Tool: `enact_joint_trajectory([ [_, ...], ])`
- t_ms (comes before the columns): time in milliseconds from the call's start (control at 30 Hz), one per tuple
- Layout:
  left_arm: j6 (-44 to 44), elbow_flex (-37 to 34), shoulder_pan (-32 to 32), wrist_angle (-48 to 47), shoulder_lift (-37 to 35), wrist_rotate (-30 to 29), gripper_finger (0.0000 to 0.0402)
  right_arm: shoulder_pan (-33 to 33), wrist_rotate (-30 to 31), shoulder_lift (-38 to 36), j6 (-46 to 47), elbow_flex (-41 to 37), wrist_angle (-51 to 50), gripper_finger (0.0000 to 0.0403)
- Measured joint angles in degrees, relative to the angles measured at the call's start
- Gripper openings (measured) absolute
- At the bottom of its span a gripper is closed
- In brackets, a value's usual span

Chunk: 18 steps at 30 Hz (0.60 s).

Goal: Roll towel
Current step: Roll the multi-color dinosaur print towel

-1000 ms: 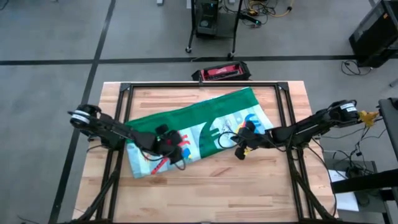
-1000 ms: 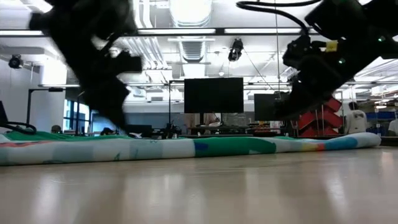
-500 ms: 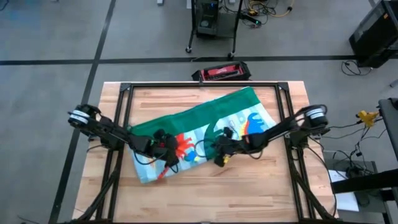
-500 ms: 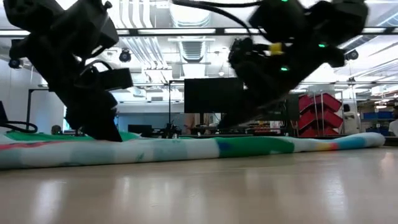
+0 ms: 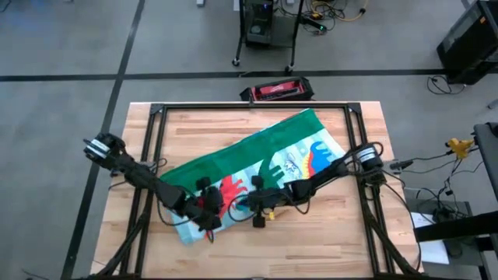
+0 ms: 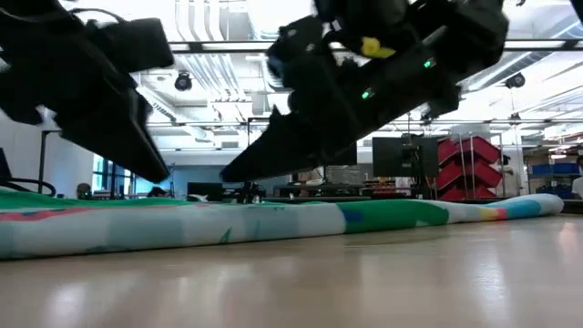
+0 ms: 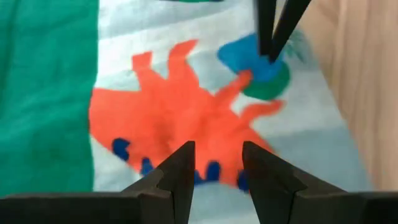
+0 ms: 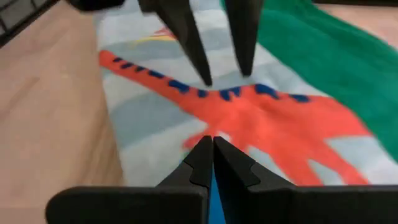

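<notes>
The towel (image 5: 268,152) lies folded in a long band, slanting from the table's near left to its far right. Its green side faces the far edge and its printed face (image 7: 186,112) the near edge. My left gripper (image 7: 216,155) stands open over the red dinosaur (image 8: 273,124) near the towel's left end, fingers slanting down. My right gripper (image 8: 212,142) is shut and points at the same dinosaur from the table's right, its tip (image 7: 270,53) just ahead of the left fingers. Whether the right tip touches the cloth, I cannot tell. My left gripper holds its two open fingertips (image 8: 206,79) above the towel's printed face, at the red dinosaur's blue-spotted edge. The fingers slant down from the table's left. No cloth shows between them, and the towel lies flat on the table under them.
A black frame's rails (image 5: 156,117) run along the table's far edge and down both sides. A red and black case (image 5: 276,91) lies on the floor beyond the far edge. Bare wood (image 5: 303,245) stretches between the towel and the near edge.
My right gripper has swept along the towel toward the table's left and sunk, staying shut. My left gripper has gone toward the near edge. The towel's left end has slid toward the near edge while its far right end has stayed put.
</notes>
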Motion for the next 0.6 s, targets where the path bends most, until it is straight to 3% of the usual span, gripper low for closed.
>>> enact_joint_trajectory([
  [100, -8.57, 2.57, -2.88, -11.62, -0.01, 0.02, 0.0119, 0.0, -0.99, 2.82, -0.79, 2.52, -0.58, 0.0],
  [200, -16.82, 3.19, -6.11, -18.94, -0.03, 2.28, 0.0119, 0.02, -5.66, 4.29, -0.85, 4.61, -0.49, 0.0],
  [367, -23.98, 1.74, -12.39, -18.46, 0.11, 7.27, 0.0119, 0.07, -7.97, 5.49, -1.16, 5.79, -3.36, 0.0],
  [600, -33.36, 1.82, -21.0, -15.07, 2.17, 7.29, 0.0119, 0.29, -7.9, 3.1, -0.35, 5.65, -9.95, 0.0],
])
